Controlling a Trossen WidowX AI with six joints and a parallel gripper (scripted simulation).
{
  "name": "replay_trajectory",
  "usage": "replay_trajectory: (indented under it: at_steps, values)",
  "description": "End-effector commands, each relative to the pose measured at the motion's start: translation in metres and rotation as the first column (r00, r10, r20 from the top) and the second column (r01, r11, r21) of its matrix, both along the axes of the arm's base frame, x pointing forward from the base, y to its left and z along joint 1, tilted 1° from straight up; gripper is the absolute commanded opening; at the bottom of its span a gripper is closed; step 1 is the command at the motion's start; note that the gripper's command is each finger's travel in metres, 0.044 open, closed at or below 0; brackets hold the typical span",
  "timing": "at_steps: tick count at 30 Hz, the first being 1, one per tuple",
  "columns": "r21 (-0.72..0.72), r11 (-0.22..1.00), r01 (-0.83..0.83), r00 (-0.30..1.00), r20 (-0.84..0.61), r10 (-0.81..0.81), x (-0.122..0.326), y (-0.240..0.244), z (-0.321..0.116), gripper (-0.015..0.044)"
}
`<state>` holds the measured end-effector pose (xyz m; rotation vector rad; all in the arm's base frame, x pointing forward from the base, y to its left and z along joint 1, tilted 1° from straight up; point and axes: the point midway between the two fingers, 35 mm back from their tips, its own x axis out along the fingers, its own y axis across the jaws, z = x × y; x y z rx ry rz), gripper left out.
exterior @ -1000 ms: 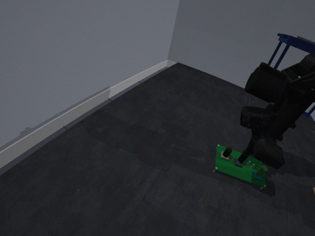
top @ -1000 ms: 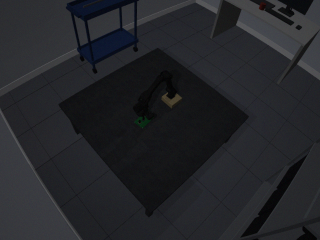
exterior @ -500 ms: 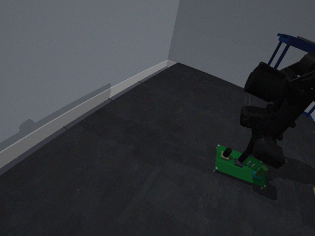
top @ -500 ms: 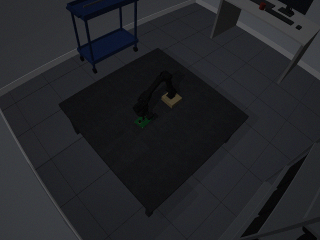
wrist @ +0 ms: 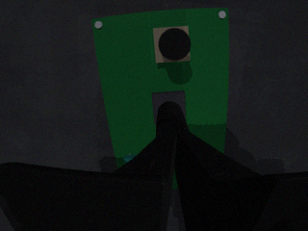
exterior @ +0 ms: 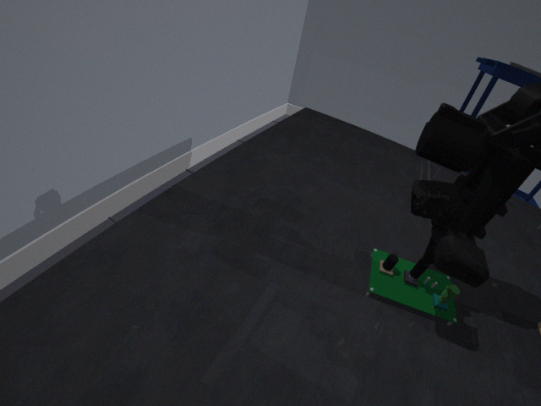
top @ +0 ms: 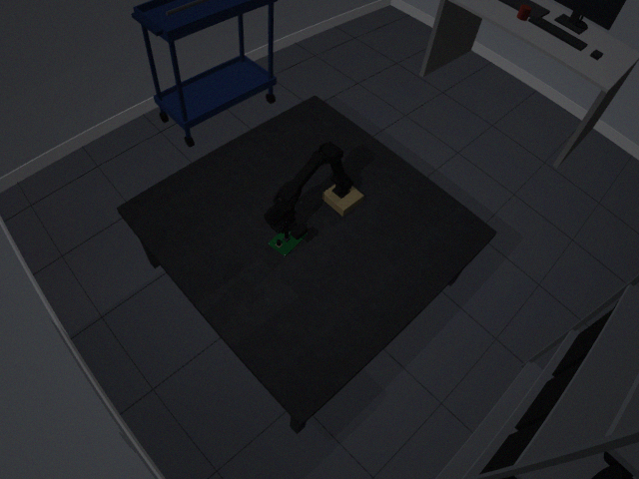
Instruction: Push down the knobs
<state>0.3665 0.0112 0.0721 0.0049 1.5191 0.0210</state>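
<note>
While our closed gripper (exterior: 414,272) bears down on the middle of the circuit board (exterior: 395,290), we judge the step in hand to be pressing the second knob (wrist: 169,114) onto its shaft. Our fingers are pinched together with nothing between them, so they act as one blunt tip, not as a clamp. From the wrist view the tip lies over the dark knob on the grey potentiometer (wrist: 169,98) near the centre of the board; we cannot tell whether the knob is fully seated, since the fingers hide most of it.

Farther along the board, the other knob (exterior: 390,260) stands on its tan potentiometer (exterior: 385,268) near the middle of the far edge, apart from the gripper. It looks tall in the exterior view, and we cannot say from these views whether it is down.

The board itself sits on the dark table (exterior: 218,271) just beside the arm's base side, and a green part (exterior: 447,293) stands at its right end.

To do this well, we should keep the push straight along the shaft, with the tip centred on the knob's top. Any sideways load could lever the potentiometer off the board or tip the board on its short legs. We should press slowly and stop once the knob resists.
</note>
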Motion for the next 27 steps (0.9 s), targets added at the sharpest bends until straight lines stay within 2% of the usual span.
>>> replay_trajectory:
  at_steps: [1, 8, 18, 25, 27]
  values:
    - [0.003, 1.000, -0.002, 1.000, -0.003, 0.002, 0.000, 0.000, 0.005, 0.0000]
    - [0.003, 1.000, -0.002, 1.000, -0.003, 0.002, -0.001, 0.000, 0.015, 0.0000]
    - [0.000, 1.000, 0.000, 1.000, -0.010, 0.000, -0.009, 0.000, 0.012, 0.0263]
    - [0.001, 1.000, -0.001, 1.000, -0.013, 0.001, -0.095, -0.003, 0.027, 0.0440]
    - [0.002, 1.000, -0.001, 1.000, -0.015, 0.001, -0.120, -0.004, 0.027, 0.0440]
